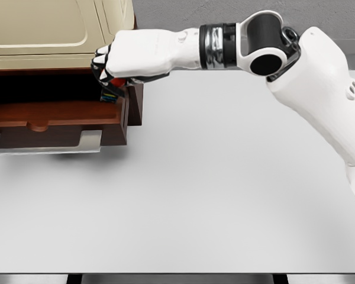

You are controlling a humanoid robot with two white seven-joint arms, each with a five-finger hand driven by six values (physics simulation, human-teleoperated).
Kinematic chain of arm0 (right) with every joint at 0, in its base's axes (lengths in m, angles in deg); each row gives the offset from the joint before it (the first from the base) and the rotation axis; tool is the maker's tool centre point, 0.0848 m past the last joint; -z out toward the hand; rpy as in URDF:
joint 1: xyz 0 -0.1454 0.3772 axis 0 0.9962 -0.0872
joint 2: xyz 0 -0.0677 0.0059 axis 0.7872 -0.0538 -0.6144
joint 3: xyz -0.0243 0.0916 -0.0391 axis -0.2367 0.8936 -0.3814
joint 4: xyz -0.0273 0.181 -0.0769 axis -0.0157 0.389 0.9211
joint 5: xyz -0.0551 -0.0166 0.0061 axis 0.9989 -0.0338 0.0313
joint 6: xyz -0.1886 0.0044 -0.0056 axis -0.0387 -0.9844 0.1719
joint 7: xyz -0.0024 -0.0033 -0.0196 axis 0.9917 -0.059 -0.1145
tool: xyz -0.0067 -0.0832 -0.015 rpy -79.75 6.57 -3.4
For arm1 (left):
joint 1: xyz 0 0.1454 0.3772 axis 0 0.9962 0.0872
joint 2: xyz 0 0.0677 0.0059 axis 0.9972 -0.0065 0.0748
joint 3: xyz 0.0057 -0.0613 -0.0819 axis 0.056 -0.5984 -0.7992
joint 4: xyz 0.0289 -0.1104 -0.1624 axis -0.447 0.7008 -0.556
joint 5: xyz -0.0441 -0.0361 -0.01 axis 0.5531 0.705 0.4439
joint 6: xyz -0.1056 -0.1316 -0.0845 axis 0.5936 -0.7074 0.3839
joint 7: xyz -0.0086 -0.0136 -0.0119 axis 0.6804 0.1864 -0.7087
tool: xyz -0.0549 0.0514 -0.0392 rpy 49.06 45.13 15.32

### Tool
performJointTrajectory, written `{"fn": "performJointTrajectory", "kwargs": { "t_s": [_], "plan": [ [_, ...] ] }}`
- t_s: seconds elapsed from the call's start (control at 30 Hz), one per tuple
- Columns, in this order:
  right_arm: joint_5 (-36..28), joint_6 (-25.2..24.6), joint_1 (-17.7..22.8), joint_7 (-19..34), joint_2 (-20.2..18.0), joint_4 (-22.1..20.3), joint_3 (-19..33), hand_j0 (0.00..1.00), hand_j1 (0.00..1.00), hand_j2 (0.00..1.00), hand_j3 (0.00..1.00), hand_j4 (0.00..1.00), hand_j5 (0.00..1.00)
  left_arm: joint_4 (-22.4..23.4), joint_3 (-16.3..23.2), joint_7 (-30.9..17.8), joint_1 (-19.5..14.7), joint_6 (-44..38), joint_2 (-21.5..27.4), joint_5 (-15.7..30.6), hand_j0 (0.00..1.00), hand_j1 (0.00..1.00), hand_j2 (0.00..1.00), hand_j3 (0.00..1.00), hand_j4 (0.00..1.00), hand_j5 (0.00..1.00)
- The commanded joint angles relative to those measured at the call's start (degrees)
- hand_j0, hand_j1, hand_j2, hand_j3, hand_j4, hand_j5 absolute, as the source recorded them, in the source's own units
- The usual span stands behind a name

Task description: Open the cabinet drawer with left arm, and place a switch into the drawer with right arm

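The brown wooden drawer (59,131) stands pulled out from the beige cabinet (47,29) at the upper left. My right arm reaches in from the right, and its hand (109,68) hovers over the drawer's right end. The fingers are curled around a small dark switch (115,86) with red and coloured parts, most of it hidden under the palm. The switch hangs just inside the drawer's right wall (132,106). My left arm is out of sight.
A grey metal rail (89,142) juts out below the drawer front. The white table (213,195) stretches across the middle and right, with its front edge near the bottom of the picture.
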Motion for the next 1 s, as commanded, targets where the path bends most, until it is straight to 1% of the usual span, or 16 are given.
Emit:
{"fn": "performJointTrajectory", "kwargs": {
  "t_s": [0.0,0.1,0.17,0.2,0.53,0.67,0.7,0.77,0.8,0.83,0.87,0.93,0.97],
  "plan": [
    [-0.3,-0.2,-0.3,-0.1,1.4,0.0,-0.7,0.20,0.20,0.20,0.20,0.20,0.20,-0.1,0.0,0.0,0.0,0.1,0.0,0.4,1.00,1.00,1.00,1.00,1.00,1.00],
    [-0.3,-0.2,-1.8,-0.1,4.0,0.9,-2.2,0.19,0.19,0.19,0.19,0.19,0.19,0.0,0.0,0.0,0.0,0.2,0.0,0.3,1.00,1.00,1.00,1.00,1.00,1.00],
    [-0.3,-0.2,-2.0,-0.1,5.7,3.2,-2.5,0.19,0.19,0.19,0.19,0.19,0.19,0.0,0.0,0.0,0.0,0.2,0.0,0.1,1.00,1.00,1.00,1.00,1.00,1.00],
    [-0.3,-0.2,-2.6,-0.1,6.0,4.0,-3.5,0.19,0.19,0.19,0.19,0.19,0.19,0.0,0.0,0.0,0.0,0.2,0.0,-0.1,1.00,1.00,1.00,1.00,1.00,1.00],
    [0.3,-0.2,-5.6,-0.1,12.7,14.4,-3.6,0.19,0.19,0.19,0.19,0.19,0.19,0.0,0.1,0.0,0.0,0.2,-0.1,-0.3,1.00,1.00,1.00,1.00,1.00,1.00],
    [0.6,-0.2,-6.2,-0.1,14.3,17.4,-3.6,0.19,0.19,0.19,0.19,0.19,0.19,-0.1,0.1,0.0,0.0,0.2,-0.1,-0.3,1.00,1.00,1.00,1.00,1.00,1.00],
    [0.6,-0.2,-6.4,-0.1,14.3,17.7,-4.4,0.19,0.19,0.19,0.19,0.19,0.19,0.0,0.2,0.0,0.0,0.2,-0.2,-0.3,1.00,1.00,1.00,1.00,1.00,1.00],
    [0.7,-0.2,-6.9,-0.1,15.4,20.5,-4.6,0.19,0.19,0.19,0.19,0.19,0.19,0.0,0.2,0.0,0.1,0.2,-0.2,-0.3,1.00,1.00,1.00,1.00,1.00,1.00],
    [1.0,-0.2,-6.9,-0.1,15.9,21.0,-4.6,0.20,0.20,0.20,0.20,0.20,0.20,0.0,0.2,0.0,0.0,0.2,-0.2,-0.3,1.00,1.00,1.00,1.00,1.00,1.00],
    [1.9,-0.2,-6.9,-0.1,16.3,21.2,-4.6,0.21,0.21,0.21,0.21,0.21,0.21,0.0,0.2,0.0,0.0,0.2,-0.2,-0.3,1.00,1.00,1.00,1.00,1.00,1.00],
    [2.6,-0.2,-6.9,-0.1,16.3,22.2,-4.5,0.25,0.25,0.25,0.25,0.25,0.25,0.0,0.2,0.0,0.1,0.2,-0.3,-0.3,1.00,1.00,1.00,1.00,1.00,1.00],
    [2.8,-0.2,-6.9,-0.1,16.3,22.4,-4.6,0.33,0.33,0.33,0.33,0.33,0.33,-0.1,0.2,0.0,0.1,0.3,-0.4,-0.3,1.00,1.00,1.00,1.00,1.00,1.00],
    [4.1,-0.2,-7.0,-0.1,16.3,22.4,-4.5,0.54,0.54,0.54,0.54,0.54,0.54,0.0,0.2,0.0,0.1,0.3,-0.3,-0.5,1.00,1.00,1.00,1.00,1.00,1.00]
  ]
}}
